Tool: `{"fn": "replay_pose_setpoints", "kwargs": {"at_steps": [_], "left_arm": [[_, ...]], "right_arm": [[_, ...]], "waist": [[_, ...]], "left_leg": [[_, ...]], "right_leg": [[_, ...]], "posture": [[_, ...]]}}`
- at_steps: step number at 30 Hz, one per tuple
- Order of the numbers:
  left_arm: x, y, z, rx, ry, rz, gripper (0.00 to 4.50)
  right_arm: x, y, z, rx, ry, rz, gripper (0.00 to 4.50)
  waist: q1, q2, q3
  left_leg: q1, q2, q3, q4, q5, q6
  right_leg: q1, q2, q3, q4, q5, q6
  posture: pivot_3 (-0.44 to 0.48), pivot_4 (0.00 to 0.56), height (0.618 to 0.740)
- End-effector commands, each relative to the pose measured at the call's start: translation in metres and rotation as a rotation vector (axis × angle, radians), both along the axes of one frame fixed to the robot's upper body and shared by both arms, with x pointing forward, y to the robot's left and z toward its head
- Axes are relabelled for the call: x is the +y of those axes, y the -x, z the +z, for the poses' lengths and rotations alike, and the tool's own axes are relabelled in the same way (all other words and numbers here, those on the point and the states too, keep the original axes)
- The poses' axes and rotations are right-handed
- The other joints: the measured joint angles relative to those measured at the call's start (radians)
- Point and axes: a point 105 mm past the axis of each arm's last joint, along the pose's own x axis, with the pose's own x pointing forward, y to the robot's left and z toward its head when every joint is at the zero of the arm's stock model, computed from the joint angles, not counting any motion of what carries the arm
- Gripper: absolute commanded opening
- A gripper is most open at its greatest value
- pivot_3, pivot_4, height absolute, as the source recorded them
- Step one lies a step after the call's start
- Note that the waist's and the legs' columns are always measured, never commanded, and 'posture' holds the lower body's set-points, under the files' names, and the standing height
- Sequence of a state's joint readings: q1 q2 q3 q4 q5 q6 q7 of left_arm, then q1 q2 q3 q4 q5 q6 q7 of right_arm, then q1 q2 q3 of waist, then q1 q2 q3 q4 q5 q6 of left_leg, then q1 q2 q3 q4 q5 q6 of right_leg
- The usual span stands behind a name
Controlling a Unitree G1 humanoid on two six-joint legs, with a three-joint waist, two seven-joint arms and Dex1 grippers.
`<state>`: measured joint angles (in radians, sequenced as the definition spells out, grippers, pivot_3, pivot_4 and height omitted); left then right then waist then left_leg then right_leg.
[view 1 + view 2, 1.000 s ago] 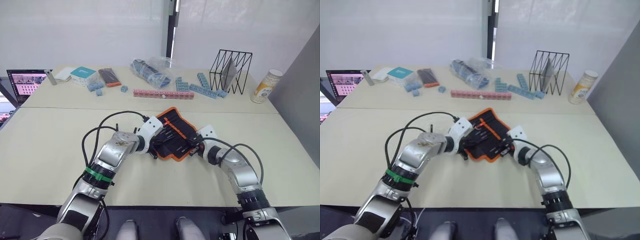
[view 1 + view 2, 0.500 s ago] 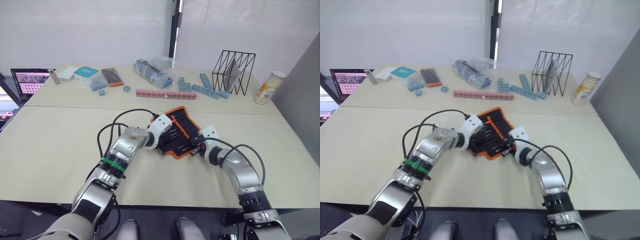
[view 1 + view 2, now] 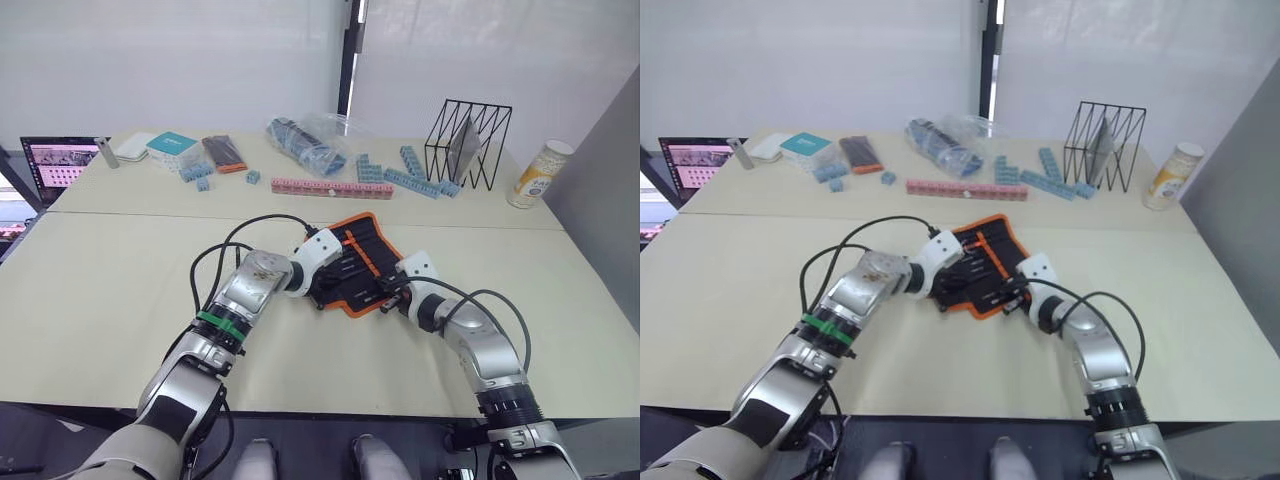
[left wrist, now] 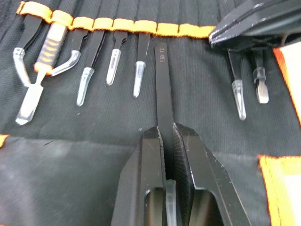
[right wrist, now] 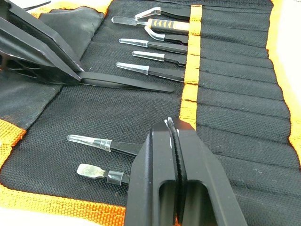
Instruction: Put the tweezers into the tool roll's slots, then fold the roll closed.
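Our left gripper clamps a slim black pointed tweezer — aimed at the roll's empty fabric slot; right gripper closed, pinning the fabric.

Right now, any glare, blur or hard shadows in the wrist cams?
Left wrist view: the held tweezers are sharp, print readable; the left gripper softens at the frame edge. Right wrist view: clear tip caps glint, tool roll weave crisp, right gripper sharp. Lighting diffuse, shadows faint.
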<state>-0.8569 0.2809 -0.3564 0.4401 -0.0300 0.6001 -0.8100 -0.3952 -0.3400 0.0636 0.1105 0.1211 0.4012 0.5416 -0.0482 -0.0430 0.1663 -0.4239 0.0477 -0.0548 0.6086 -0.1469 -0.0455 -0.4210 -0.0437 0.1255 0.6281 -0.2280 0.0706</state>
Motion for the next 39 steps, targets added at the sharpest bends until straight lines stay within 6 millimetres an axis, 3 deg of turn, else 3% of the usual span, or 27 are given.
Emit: {"fn": "replay_pose_setpoints", "kwargs": {"at_steps": [1, 15, 19, 25, 30, 32, 36, 39], "left_arm": [[-0.008, -0.006, 0.005, -0.022, -0.007, -0.019, 0.01], [-0.052, -0.022, 0.008, -0.083, 0.005, -0.086, 0.01], [-0.059, -0.022, -0.003, -0.113, -0.034, -0.116, 0.01], [-0.075, -0.02, 0.006, -0.161, 0.033, -0.166, 0.01], [-0.073, -0.023, 0.006, -0.182, 0.025, -0.147, 0.01], [-0.07, -0.022, 0.006, -0.156, 0.05, -0.152, 0.86], [-0.05, -0.023, 0.004, -0.125, 0.083, -0.149, 2.06], [-0.035, -0.023, 0.014, -0.1, 0.137, -0.144, 3.13]], "right_arm": [[-0.006, 0.001, -0.01, 0.041, 0.019, -0.017, 0.0], [-0.008, 0.003, -0.011, 0.046, 0.028, -0.026, 0.0], [-0.007, 0.004, -0.012, 0.049, 0.025, -0.029, 0.0], [-0.013, 0.006, -0.012, 0.044, 0.023, -0.059, 0.0], [-0.015, 0.006, -0.013, 0.042, 0.021, -0.068, 0.0], [-0.015, 0.006, -0.013, 0.04, 0.02, -0.069, 0.0], [-0.014, 0.003, -0.007, 0.019, 0.0, -0.07, 0.0], [-0.011, 0.002, 0.013, -0.011, -0.112, -0.05, 0.0]], "waist": [[0.002, 0.0, 0.0], [0.003, 0.0, 0.0], [0.004, 0.0, 0.0], [0.007, 0.0, 0.0], [0.008, 0.0, 0.0], [0.008, 0.0, 0.0], [0.003, 0.0, 0.0], [-0.002, 0.0, 0.0]], "left_leg": [[0.0, 0.0, 0.0, 0.001, 0.0, 0.0], [-0.001, 0.0, 0.0, 0.001, 0.0, 0.0], [-0.001, 0.0, 0.0, 0.001, 0.0, 0.0], [-0.001, -0.001, -0.001, 0.001, 0.0, 0.0], [-0.001, -0.001, -0.001, 0.001, 0.0, 0.0], [-0.002, -0.001, -0.001, 0.001, 0.0, 0.0], [-0.002, -0.001, -0.001, 0.001, 0.0, 0.0], [-0.001, -0.001, -0.001, 0.0, 0.0, 0.0]], "right_leg": [[0.0, 0.0, 0.0, 0.0, 0.0, 0.0], [0.0, 0.0, 0.0, 0.0, 0.0, 0.0], [0.0, 0.0, 0.0, -0.001, 0.0, 0.001], [0.001, 0.0, 0.0, -0.001, 0.0, 0.001], [0.0, 0.0, 0.0, -0.001, 0.0, 0.001], [0.0, 0.0, 0.0, -0.001, 0.0, 0.001], [0.0, 0.0, 0.0, 0.0, 0.0, 0.001], [-0.001, 0.0, 0.0, 0.0, 0.0, 0.001]], "posture": [[0.0, 0.15, 0.74], [0.0, 0.15, 0.74], [0.0, 0.15, 0.74], [0.0, 0.15, 0.74], [0.0, 0.15, 0.74], [0.0, 0.15, 0.74], [0.0, 0.15, 0.74], [0.0, 0.15, 0.74]]}}
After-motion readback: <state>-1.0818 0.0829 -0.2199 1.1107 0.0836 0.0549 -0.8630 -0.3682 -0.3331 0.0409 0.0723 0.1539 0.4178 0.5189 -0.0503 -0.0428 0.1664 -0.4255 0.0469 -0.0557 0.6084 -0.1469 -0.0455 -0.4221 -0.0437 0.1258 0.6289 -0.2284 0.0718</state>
